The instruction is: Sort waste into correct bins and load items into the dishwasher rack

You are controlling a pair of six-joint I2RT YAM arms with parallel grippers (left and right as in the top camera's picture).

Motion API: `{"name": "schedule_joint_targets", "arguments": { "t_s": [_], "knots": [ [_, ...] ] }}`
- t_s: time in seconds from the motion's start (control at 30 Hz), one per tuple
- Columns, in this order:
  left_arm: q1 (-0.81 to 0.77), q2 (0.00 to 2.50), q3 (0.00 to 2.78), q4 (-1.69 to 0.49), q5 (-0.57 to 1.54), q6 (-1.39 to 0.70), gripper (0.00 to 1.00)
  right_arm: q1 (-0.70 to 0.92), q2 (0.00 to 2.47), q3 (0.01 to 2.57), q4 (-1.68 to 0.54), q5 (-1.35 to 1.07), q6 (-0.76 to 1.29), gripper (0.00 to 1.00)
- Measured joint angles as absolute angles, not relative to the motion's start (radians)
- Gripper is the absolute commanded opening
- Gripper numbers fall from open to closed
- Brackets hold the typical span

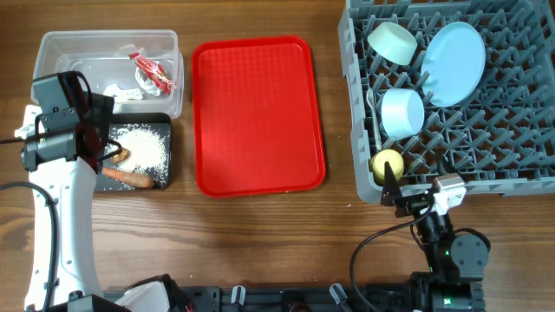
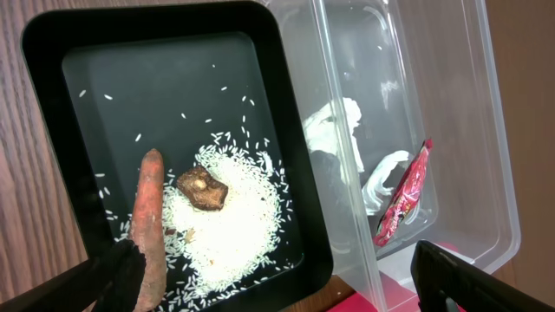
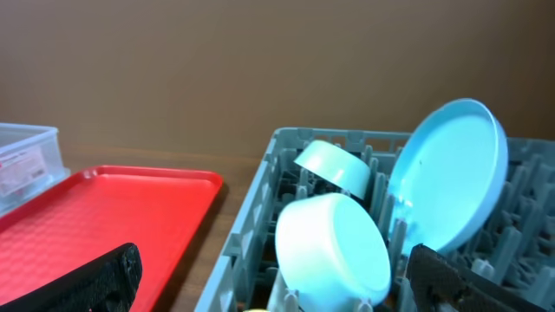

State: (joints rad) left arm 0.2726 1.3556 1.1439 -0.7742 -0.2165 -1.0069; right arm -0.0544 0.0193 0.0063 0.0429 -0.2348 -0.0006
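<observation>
In the black tray (image 2: 52, 52) lie whitish rice crumbs (image 2: 234, 230), a brown food lump (image 2: 202, 188) and an orange carrot-like stick (image 2: 147, 217). The clear tub (image 2: 486, 130) beside it holds a red snack wrapper (image 2: 403, 195) and a crumpled white scrap (image 2: 342, 126). My left gripper (image 2: 290, 290) hovers open above both bins, holding nothing. The grey dishwasher rack (image 1: 512, 165) holds the pale blue plate (image 1: 453, 62), a whitish bowl (image 1: 392, 42), a light blue bowl (image 1: 402, 111), the yellow cup (image 1: 387, 163) and a white spoon (image 1: 373, 100). My right gripper (image 1: 416, 195) is open and empty at the rack's near-left corner.
A flat red tray (image 1: 256, 117) lies bare between the bins and the rack. Wooden tabletop (image 1: 260, 243) runs along the front. In the right wrist view the rack's rim (image 3: 251, 217) stands just right of the red tray (image 3: 104, 217).
</observation>
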Motion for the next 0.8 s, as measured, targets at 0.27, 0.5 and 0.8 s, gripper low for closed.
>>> {"name": "schedule_joint_targets", "arguments": {
  "t_s": [0.27,0.5,0.8],
  "knots": [
    [0.272,1.356,1.144,-0.774,-0.216,-1.007,1.00,-0.054,0.018,0.006,0.015,-0.219,-0.001,1.00],
    [0.273,1.356,1.144,-0.774,-0.216,-1.007,1.00,-0.054,0.018,0.006,0.015,-0.216,-0.001,1.00],
    [0.273,1.356,1.144,-0.775,-0.218,-1.007,1.00,-0.054,0.018,0.006,0.015,-0.216,-0.001,1.00]
  ]
}}
